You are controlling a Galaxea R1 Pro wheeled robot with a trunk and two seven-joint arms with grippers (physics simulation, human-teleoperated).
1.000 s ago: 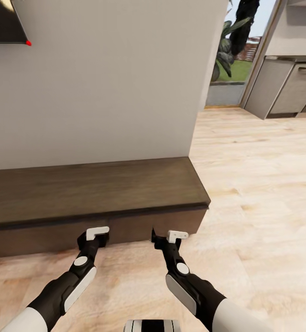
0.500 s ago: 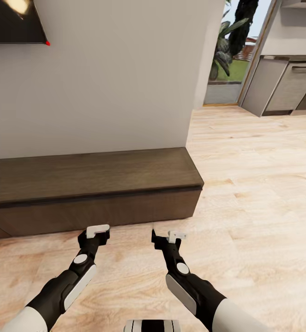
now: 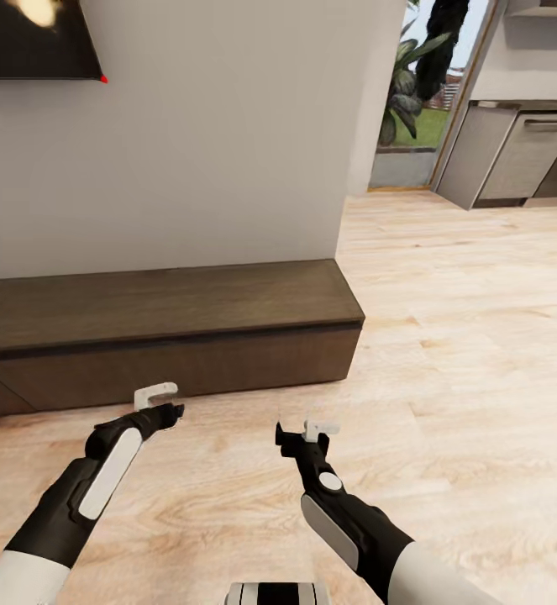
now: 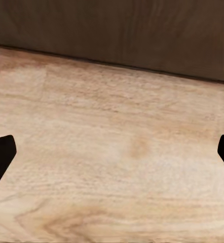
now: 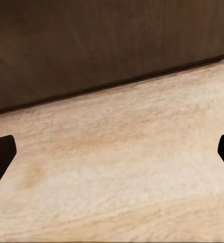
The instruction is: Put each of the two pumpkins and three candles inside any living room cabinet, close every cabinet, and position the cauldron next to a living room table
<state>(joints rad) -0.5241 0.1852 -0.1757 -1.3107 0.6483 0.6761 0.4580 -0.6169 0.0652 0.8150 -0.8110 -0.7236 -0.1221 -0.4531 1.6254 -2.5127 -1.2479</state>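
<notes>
**Both grippers hang empty in front of the closed cabinet**

We see a pale wood floor [image 3: 446, 353] spreading across the room and, behind it, a plain grey wall [image 3: 228, 143] that ends at a corner on the right. Against the foot of that wall stands the cabinet [image 3: 169, 332], long, low and dark brown; its front faces sit flush and shut, and its top is bare wood. Its right end reaches the wall's corner. In the upper left of the head view a dark screen [image 3: 34, 38] hangs on the wall with a small red light at its lower corner. Past the wall's corner we see a glass door with plants [image 3: 412, 80] outside, and grey kitchen units [image 3: 522, 155] at the far right.

Our left gripper [image 3: 156, 403] hovers over the floor just before the cabinet's front, fingers spread apart and holding nothing. Our right gripper [image 3: 305, 433] hovers a little nearer to us, also over bare floor, its fingers likewise apart and empty. In both wrist views we see the dark finger tips at the two side edges, with floorboards and the cabinet's base between them.
</notes>
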